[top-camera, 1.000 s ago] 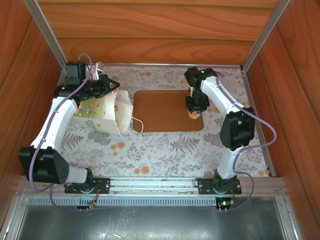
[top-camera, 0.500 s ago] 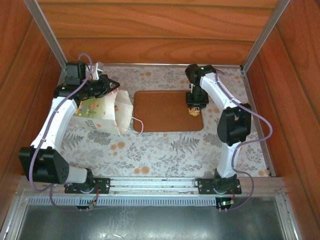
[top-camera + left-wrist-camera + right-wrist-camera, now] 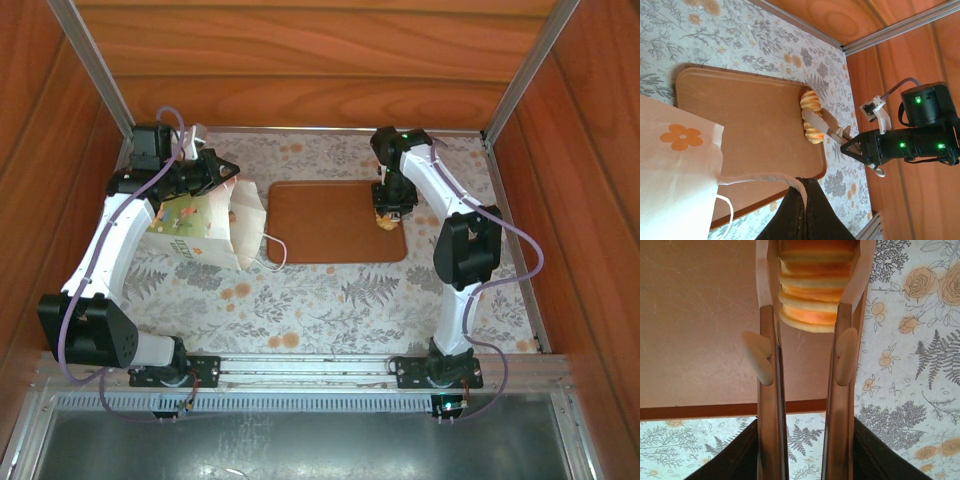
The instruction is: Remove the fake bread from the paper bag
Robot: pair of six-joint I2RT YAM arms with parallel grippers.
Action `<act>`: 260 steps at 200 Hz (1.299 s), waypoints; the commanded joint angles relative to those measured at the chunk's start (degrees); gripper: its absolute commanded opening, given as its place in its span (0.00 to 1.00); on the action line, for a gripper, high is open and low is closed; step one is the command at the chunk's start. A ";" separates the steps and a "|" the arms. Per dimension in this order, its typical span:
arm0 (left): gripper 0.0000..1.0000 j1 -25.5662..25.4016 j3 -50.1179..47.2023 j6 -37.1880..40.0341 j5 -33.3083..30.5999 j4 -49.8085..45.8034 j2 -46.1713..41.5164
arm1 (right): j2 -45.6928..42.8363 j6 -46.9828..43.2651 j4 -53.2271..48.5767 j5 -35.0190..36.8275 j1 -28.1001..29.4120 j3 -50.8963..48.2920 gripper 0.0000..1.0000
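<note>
Squeezing the fake bread point(image 3: 812, 305) between the two fingers of the right gripper point(image 3: 817, 260), one finger pressing on each side, so gripping and not hanging open. Running the bread's long way along the fingers, with its ridges lying across the gap, going by the right wrist view. Hanging or resting right at the right edge of the brown board point(image 3: 700, 315), with the flowery table cover point(image 3: 910, 340) just beside. Not showing clearly whether touching the board or not. Probably calling for only a small move down and a letting go, being right at the board.

Lying well to the left, past the far side of the board, the paper bag point(image 3: 195, 225), tipped on its side and seeming to be pointing its open mouth toward the board. Pinching shut at the bag's top, the left gripper point(image 3: 215, 172), with a white cord handle point(image 3: 755, 176) running straight into its fingers in the left wrist view, so seeming to be holding the bag in place. Sitting much nearer the bag, the left arm. Needing to cross the whole board to reach the bag's mouth, the right arm. Hiding its inside, the bag, so no telling about more bread in there.
</note>
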 commanded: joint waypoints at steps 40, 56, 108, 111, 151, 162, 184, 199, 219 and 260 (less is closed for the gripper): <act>0.00 -0.28 -0.26 0.36 0.85 1.62 -0.48 | 1.22 -2.73 -2.61 2.18 -0.42 0.64 0.43; 0.00 -0.28 -0.26 0.27 0.86 1.61 -0.47 | 1.22 -2.49 -2.31 3.13 -0.43 0.61 0.44; 0.00 -0.27 -0.23 0.06 0.83 1.58 -0.72 | 1.22 -2.22 -1.47 3.58 -0.45 0.55 0.44; 0.00 -0.27 -0.25 0.09 0.81 1.55 -0.78 | 1.21 -2.21 -1.51 3.50 -0.49 0.54 0.44; 0.00 -0.29 -0.35 -0.08 0.71 1.60 -0.82 | 1.30 -2.29 -1.90 3.22 -0.48 0.46 0.44; 0.00 -0.27 -0.34 -0.09 0.80 1.65 -0.78 | 1.29 -1.83 -2.28 3.55 -0.47 0.67 0.45; 0.00 -0.33 -0.30 -0.11 0.67 1.71 -0.80 | 0.66 -2.09 -1.79 3.52 -0.43 0.39 0.47; 0.00 -0.27 -0.18 -0.08 0.80 1.70 -0.80 | 0.59 -2.21 -2.16 2.79 -0.49 0.77 0.48; 0.00 -0.33 -0.17 -0.08 0.82 1.71 -0.76 | -0.16 -2.29 -2.02 2.11 -0.46 0.66 0.49; 0.00 -0.27 -0.01 -0.08 0.80 1.71 -0.79 | -0.97 -4.19 -0.37 2.39 -0.48 -0.37 0.46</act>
